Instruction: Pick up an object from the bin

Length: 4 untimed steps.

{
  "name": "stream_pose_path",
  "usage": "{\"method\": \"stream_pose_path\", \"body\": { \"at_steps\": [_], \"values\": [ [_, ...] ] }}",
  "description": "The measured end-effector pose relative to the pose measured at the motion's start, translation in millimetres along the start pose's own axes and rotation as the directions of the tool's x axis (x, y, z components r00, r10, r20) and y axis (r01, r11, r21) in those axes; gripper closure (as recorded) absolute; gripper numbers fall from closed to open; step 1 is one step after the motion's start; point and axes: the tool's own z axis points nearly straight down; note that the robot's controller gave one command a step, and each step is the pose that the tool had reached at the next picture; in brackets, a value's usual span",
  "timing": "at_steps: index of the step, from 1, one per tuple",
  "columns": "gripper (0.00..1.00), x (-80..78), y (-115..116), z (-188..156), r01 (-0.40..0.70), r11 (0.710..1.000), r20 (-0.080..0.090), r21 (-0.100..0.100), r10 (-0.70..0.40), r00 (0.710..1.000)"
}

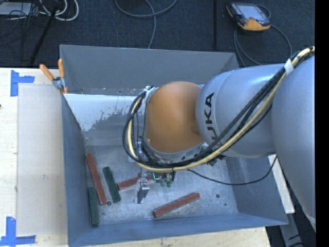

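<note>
Hanging low over the floor of the grey metal bin point(247, 199), my pincer point(141, 193) sits just beneath the orange cover point(172, 117) on my wrist. Whether it is apart or together I cannot tell. Nearest to it lies a short reddish-brown flat stick point(127, 182), just to its left in the view; I cannot tell if we touch. Beyond that rest a dark green flat bar point(111, 184), a long reddish-brown stick point(95, 178) and a second dark green bar point(93, 206) by the left wall. Another reddish-brown stick point(176, 205) lies tilted nearer the front wall, apart from me.
</note>
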Motion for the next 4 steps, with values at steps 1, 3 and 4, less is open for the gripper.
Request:
{"method": "stream_pose_path", "body": {
  "at_steps": [1,3,4],
  "values": [
    [0.0,-1.9,-1,-4,-0.004,1.0,0.008,-0.001,0.004,1.0],
    [1.0,-42.7,-33,82,0.166,0.986,0.011,-0.002,-0.166,0.986],
    [1.0,-35.6,-21,-75,0.211,0.977,0.014,0.0,-0.211,0.977]
  ]
}}
